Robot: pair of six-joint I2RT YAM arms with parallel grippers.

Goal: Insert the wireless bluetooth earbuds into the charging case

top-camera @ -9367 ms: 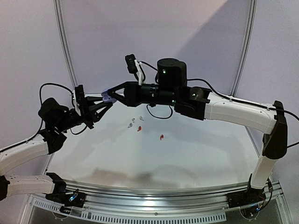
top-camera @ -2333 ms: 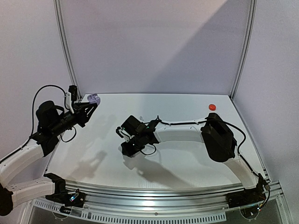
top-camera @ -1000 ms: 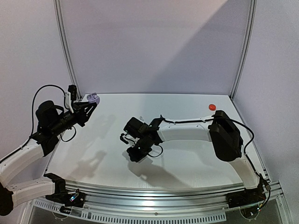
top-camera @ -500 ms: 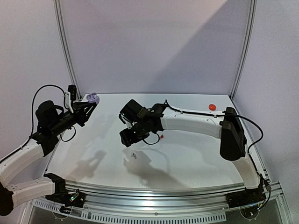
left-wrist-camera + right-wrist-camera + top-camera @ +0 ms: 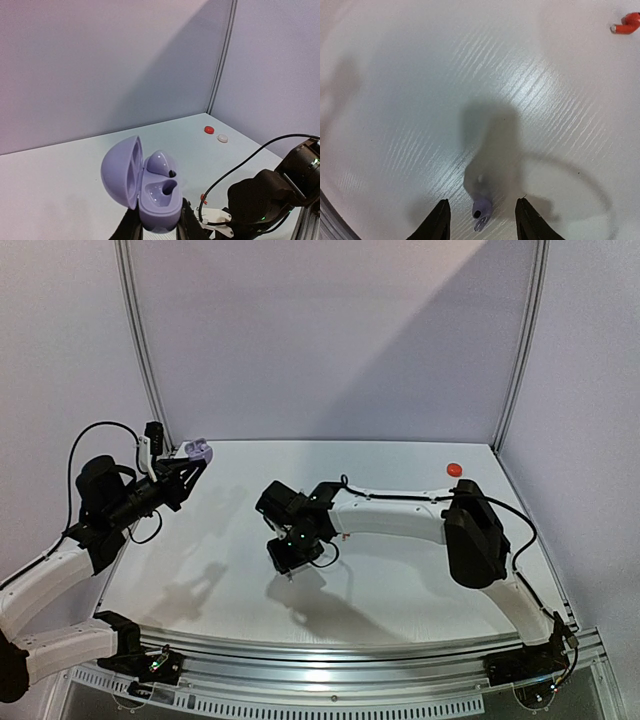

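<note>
My left gripper (image 5: 159, 227) is shut on the base of an open lilac charging case (image 5: 150, 192) and holds it high at the far left (image 5: 197, 451). One lilac earbud (image 5: 161, 164) sits in its upper slot; the other slot (image 5: 169, 187) is empty. My right gripper (image 5: 482, 222) is open and points down just above the table (image 5: 288, 562). A lilac earbud (image 5: 481, 209) lies on the table between its fingers, touching neither. A red earbud (image 5: 626, 25) lies farther off, also seen in the left wrist view (image 5: 202, 198). White earbuds are out of view.
A shut red case (image 5: 454, 469) sits at the table's far right, with a white case (image 5: 222, 138) beside it (image 5: 209, 130). The right arm (image 5: 400, 520) stretches across the middle of the white table (image 5: 400, 585). Metal posts stand at the back corners.
Half a second ago my right gripper was raised, with the lilac earbud lying on the table below it. Now it has come down around that earbud. The left arm has not moved.
</note>
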